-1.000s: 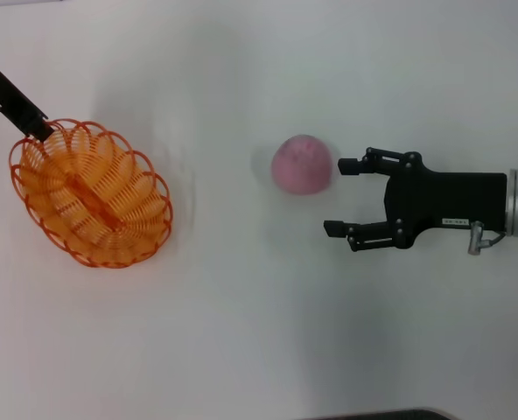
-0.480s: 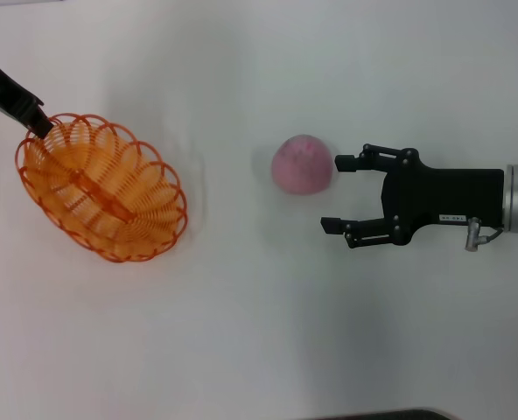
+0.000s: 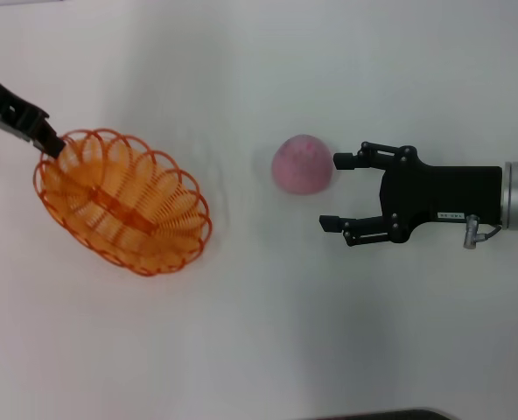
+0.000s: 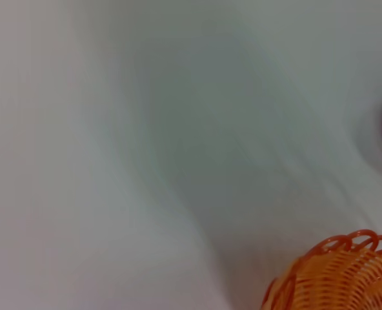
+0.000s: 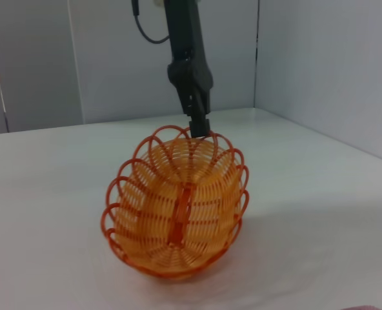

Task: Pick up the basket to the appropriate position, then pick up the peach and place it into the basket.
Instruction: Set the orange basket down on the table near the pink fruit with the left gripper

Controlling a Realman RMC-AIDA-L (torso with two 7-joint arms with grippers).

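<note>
The oval orange wire basket hangs tilted at the left of the head view, held by its rim in my left gripper, which is shut on it. The right wrist view shows the basket lifted and tilted under the left gripper. A part of its rim shows in the left wrist view. The pink peach lies on the white table in the middle. My right gripper is open, just right of the peach, its far finger almost at the fruit.
A dark edge shows at the table's front. Grey walls stand behind the table in the right wrist view.
My left gripper has carried the basket to the right and toward the front, closer to the peach. The right gripper has crept slightly left toward the peach.
</note>
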